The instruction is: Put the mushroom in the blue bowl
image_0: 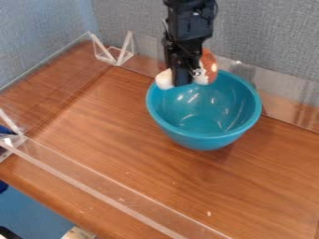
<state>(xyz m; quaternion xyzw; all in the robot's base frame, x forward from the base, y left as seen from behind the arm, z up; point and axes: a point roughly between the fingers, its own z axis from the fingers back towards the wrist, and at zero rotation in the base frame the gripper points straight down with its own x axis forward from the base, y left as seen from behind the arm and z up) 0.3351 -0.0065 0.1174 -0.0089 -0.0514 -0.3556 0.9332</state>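
Your hand (187, 73) points straight down, clamped on the mushroom (207, 67), which hangs over the far rim of the blue bowl (206, 110). You will find nothing inside that bowl. It stands on the wooden counter (88, 121).

blue bowl (206, 112) open above, clear wall (268, 89) behind

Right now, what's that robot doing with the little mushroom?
The robot arm's tool is shut on a toy mushroom with a cream stem and an orange-brown cap. It holds the mushroom over the back rim of the big blue bowl, which sits on the wooden table. The mushroom is not yet in the bowl, and the bowl looks empty inside.
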